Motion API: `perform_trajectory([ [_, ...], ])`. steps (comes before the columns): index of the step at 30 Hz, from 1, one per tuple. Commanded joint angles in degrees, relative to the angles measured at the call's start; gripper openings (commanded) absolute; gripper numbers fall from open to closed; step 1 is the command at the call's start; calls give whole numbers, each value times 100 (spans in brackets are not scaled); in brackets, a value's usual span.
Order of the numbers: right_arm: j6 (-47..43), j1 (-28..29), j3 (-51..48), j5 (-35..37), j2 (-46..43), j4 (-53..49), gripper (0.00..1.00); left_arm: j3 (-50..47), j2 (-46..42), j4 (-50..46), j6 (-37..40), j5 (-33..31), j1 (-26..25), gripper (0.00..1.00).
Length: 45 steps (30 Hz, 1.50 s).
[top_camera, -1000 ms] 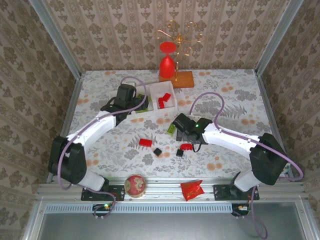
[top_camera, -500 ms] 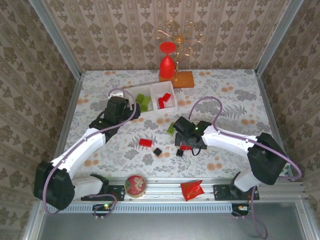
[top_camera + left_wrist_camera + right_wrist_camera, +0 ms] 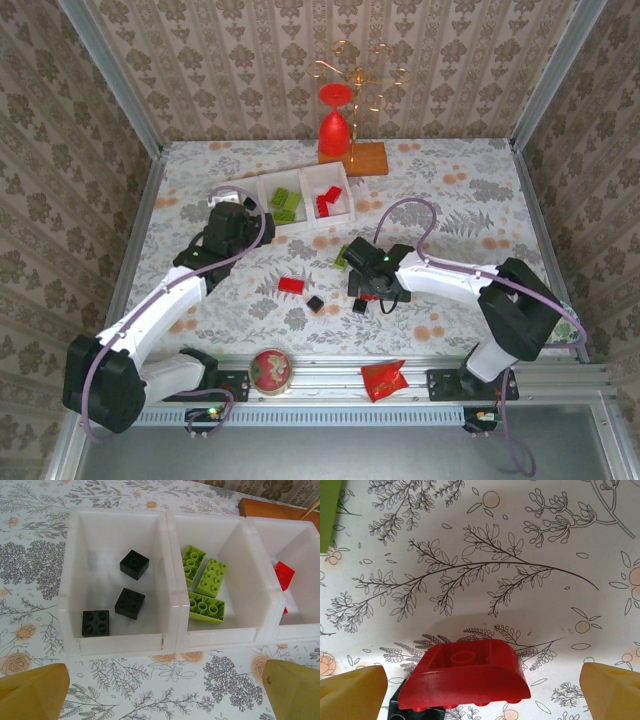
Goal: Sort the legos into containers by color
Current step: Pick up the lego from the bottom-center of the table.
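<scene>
The white three-compartment tray (image 3: 170,641) holds three black legos (image 3: 130,602) on the left, three lime green ones (image 3: 211,577) in the middle and red ones (image 3: 283,575) on the right. My left gripper (image 3: 162,695) hangs open and empty just before the tray's near wall (image 3: 310,227). My right gripper (image 3: 480,692) is open and low over a curved red lego (image 3: 467,675), which lies between its fingers (image 3: 350,692) untouched, partly on a black lego (image 3: 412,713). On the table lie a red lego (image 3: 291,285), two black ones (image 3: 315,303) and a green one (image 3: 343,258).
A red goblet (image 3: 335,120) on a wooden block (image 3: 368,158) stands behind the tray. A round red tin (image 3: 270,368) and a crinkled red packet (image 3: 383,379) lie on the rail at the near edge. Patterned walls close in the sides.
My left gripper drew back from above the tray toward the near left. My right gripper moved nearer and lower, over the curved red lego.
</scene>
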Motion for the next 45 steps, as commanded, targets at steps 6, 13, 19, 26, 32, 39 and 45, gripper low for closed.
perform_trajectory([
  [6, 106, 55, 188, -35, 267, -51, 100, -57, -51, -64, -130, 47, 276, 100],
  [13, 110, 78, 233, -10, 365, -51, 100, -65, 42, -35, -172, 144, 329, 100],
  [19, 144, 73, 189, 19, 408, 14, 99, -84, 56, -27, -199, 144, 347, 100],
  [26, 107, 80, 248, -5, 540, 169, 93, -123, 64, -31, -211, 177, 364, 100],
  [32, 2, 76, 225, -108, 656, 220, 87, -158, 74, -35, -225, 180, 382, 100],
  [39, -335, 88, 162, -221, 639, 235, 80, -153, 99, -18, -238, 196, 402, 100],
  [45, -471, 82, 145, -288, 656, 277, 75, -153, 117, -18, -255, 210, 400, 100],
])
